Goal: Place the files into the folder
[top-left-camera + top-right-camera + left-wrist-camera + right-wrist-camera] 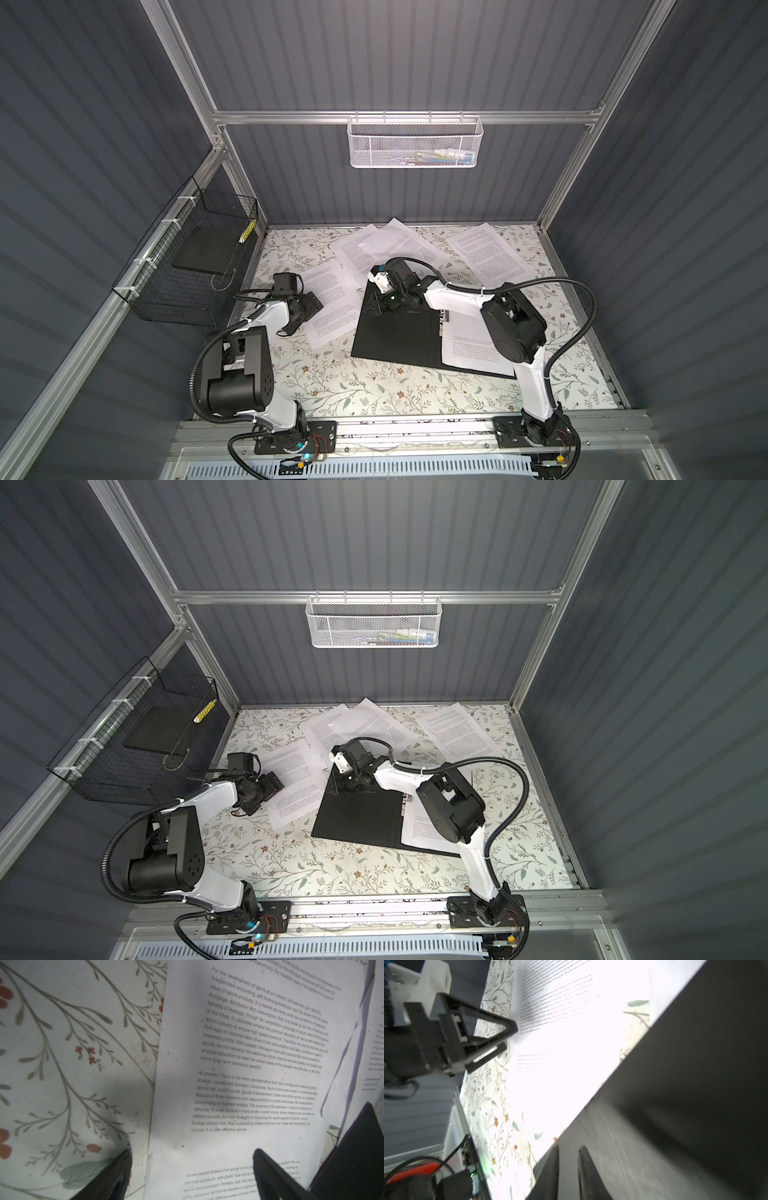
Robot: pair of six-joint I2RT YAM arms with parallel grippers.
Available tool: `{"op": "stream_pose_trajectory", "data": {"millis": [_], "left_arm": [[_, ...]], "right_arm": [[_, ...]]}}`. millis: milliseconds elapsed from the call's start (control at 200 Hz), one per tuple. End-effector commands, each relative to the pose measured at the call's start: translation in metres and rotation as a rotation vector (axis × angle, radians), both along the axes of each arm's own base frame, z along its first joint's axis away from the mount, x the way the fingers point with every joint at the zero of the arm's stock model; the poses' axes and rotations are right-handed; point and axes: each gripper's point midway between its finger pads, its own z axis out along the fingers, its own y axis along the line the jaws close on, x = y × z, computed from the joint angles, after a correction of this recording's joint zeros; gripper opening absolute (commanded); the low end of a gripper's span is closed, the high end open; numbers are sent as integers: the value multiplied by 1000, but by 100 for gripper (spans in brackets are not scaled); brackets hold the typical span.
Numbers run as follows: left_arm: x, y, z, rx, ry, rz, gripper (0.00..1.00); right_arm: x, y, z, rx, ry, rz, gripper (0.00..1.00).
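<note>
Over flat printed sheet [259, 1064], left gripper [191, 1153] spread wide, empty; right gripper [569, 1148] near-closed at matte black folder [695, 1084] corner, grip unclear.

Inside of the folder [395, 332]: matt black, and up close it showed fine pale scuffs. The clip [445, 319] at the folder's spine gleamed like bare metal. And the files [332, 307] beside the folder were plain white paper, matt, printed in black. Under the folder, the worktop [374, 390] wore a smooth, floral-printed covering.

Black folder [395, 336] — floral table [374, 386], perhaps cream
</note>
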Motion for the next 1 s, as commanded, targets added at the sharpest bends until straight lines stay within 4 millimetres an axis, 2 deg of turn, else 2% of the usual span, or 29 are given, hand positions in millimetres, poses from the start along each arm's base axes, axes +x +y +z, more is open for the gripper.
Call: {"op": "stream_pose_trajectory", "data": {"millis": [0, 100, 130, 320, 450, 620, 825, 990], "left_arm": [[-6, -4, -7, -24, 16, -25, 92], [-8, -6, -5, -36, 14, -30, 91], [-8, -6, -3, -36, 12, -30, 91], [-12, -1, -4, -13, 22, -26, 96], [-10, -9, -15, -67, 23, -50, 96], [-7, -23, -21, -145, -7, -83, 95], [4, -38, -4, -229, -112, -124, 96], [14, -56, 25, -332, -234, -166, 97]], "right_arm": [[6, 2, -16, -84, -20, -21, 19], [4, 13, -25, -107, -14, 0, 17], [10, 12, -29, -127, -33, -22, 17], [11, 18, -43, -151, -25, -29, 16], [8, 17, -53, -175, -7, -31, 16], [3, 16, -63, -192, 12, -25, 16], [-2, 18, -73, -192, 45, -9, 14], [-3, 19, -75, -187, 53, -8, 14]]}}
